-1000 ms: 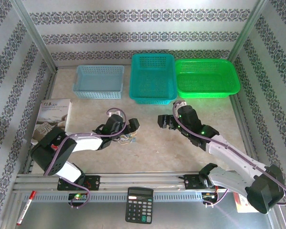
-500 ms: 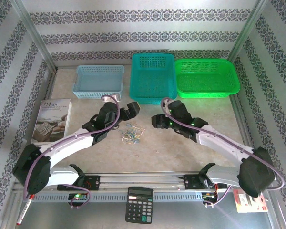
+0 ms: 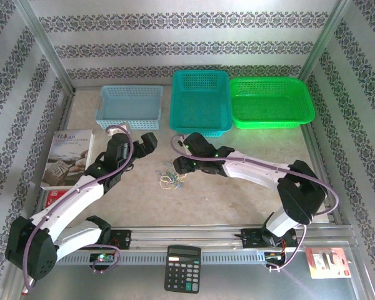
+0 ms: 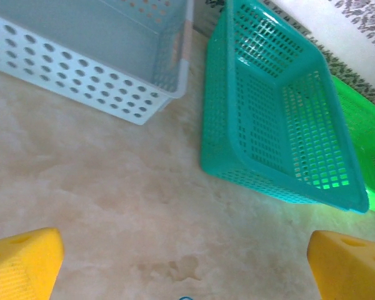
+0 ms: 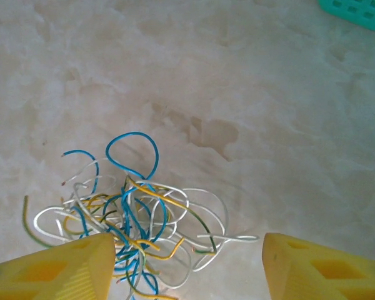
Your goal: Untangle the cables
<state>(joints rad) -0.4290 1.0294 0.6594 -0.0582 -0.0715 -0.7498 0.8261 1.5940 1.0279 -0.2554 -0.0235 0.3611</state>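
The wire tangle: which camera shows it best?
The right wrist view: the cables lie close up, with separate blue, white and yellow strands. From the top camera they are just a tiny clump.

The left arm (image 3: pixel 81 190) has drawn back off the cables (image 3: pixel 173 177) and the right arm (image 3: pixel 253 170) has swung over them

Blue basket (image 3: pixel 128 119), teal basket (image 3: pixel 200 128), green basket (image 3: pixel 272 120), book (image 3: pixel 67 157), calculator (image 3: pixel 182 268).
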